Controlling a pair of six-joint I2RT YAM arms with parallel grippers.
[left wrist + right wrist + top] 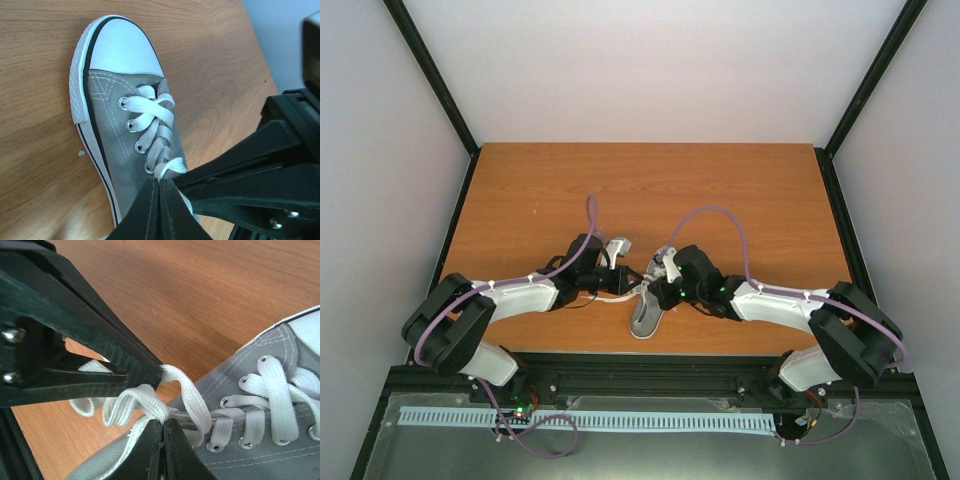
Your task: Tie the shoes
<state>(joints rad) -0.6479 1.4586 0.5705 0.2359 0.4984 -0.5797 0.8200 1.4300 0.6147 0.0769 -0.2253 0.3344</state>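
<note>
The left gripper (pixel 159 187) reaches in from the left over the near middle of the wooden tabletop (pixel 740 200). Its jaws are clenched tip to tip on the white laces (pixel 150 120) at the top of the lacing, where a strand comes out right above the fingertips. Under and between both grippers lies the small grey canvas sneaker (pixel 644 318), sole down on the tabletop close to its near edge, with its white toe cap (pixel 120 45) well apart from the black fingers. The laces cross in neat rows through the metal eyelets (pixel 131 126) up to the grasped spot. A slack loop (pixel 125 407) of lace spills past the side of the sneaker over the wood. The right gripper (pixel 163 426) comes in from the right, its tip just beside the left one. Its jaws are likewise pressed together, pinching the laces where that loop starts.
</note>
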